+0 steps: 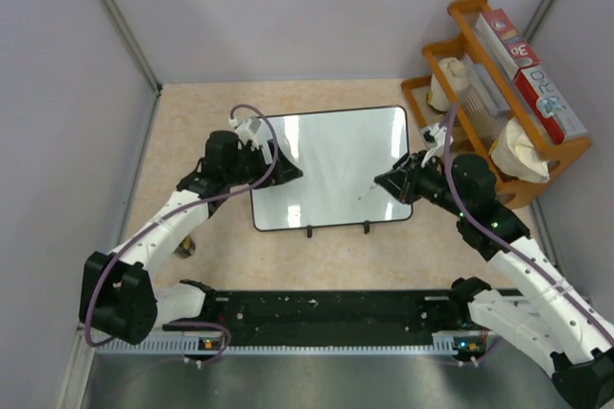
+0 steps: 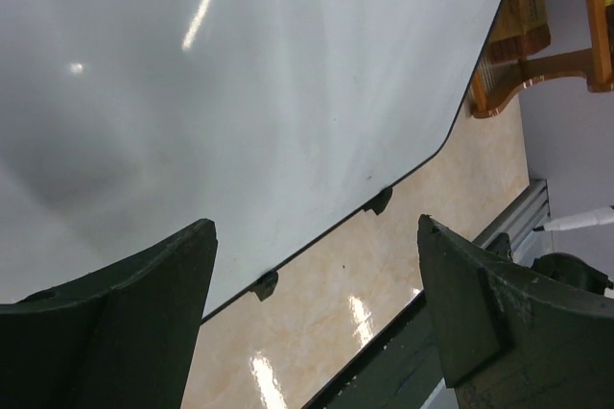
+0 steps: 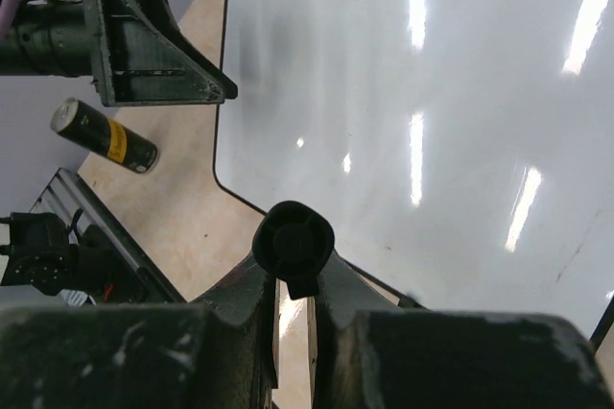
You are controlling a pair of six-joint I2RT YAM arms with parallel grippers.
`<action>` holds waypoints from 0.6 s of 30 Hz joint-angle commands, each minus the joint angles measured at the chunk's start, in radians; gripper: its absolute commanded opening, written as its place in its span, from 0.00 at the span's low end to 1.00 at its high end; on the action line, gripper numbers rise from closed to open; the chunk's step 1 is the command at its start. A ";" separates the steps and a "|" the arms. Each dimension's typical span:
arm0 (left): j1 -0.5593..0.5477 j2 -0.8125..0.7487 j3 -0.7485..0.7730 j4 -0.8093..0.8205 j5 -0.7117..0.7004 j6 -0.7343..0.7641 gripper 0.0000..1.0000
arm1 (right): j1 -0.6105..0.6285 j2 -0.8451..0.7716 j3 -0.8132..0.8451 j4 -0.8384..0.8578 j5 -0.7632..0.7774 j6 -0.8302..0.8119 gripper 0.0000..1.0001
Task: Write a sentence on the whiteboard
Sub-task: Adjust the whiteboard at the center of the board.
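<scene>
1. Black plastic fingers of my right hand (image 3: pixel 293 327) are pressed together on the marker (image 3: pixel 293 236), with its dark back end showing just above them. My worry is that the marker could pivot or slide through that pinch once its tip pushes on the whiteboard (image 1: pixel 331 164).
2. I cannot tell whether the tip touches the glossy face. Too hard a descent could skid it, and too light a one would leave no line.
3. My left hand (image 2: pixel 317 227) is spread wide, pinching nothing, at the whiteboard's left edge. I cannot tell if a fingertip rests on the edge. If nothing pins the board, stroke drag could slide it across the tan surface (image 1: pixel 326 255) where it lies flat.
4. A dark can (image 3: pixel 101 135) with a yellow band stands just left of the whiteboard. A shifting board or my left arm could tip it.
5. The wooden rack (image 1: pixel 556 155) stands right of the whiteboard, close behind my right arm. A wide stroke could swing the wrist into it.
6. Pose: both arms reach forward and bend inward toward the whiteboard. The right hand is near its lower right corner, with the marker angled down and inward.
</scene>
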 commanded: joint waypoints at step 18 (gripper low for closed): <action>0.481 -0.175 -0.065 -0.040 0.247 0.151 0.91 | -0.008 0.164 0.085 0.188 -0.078 0.079 0.00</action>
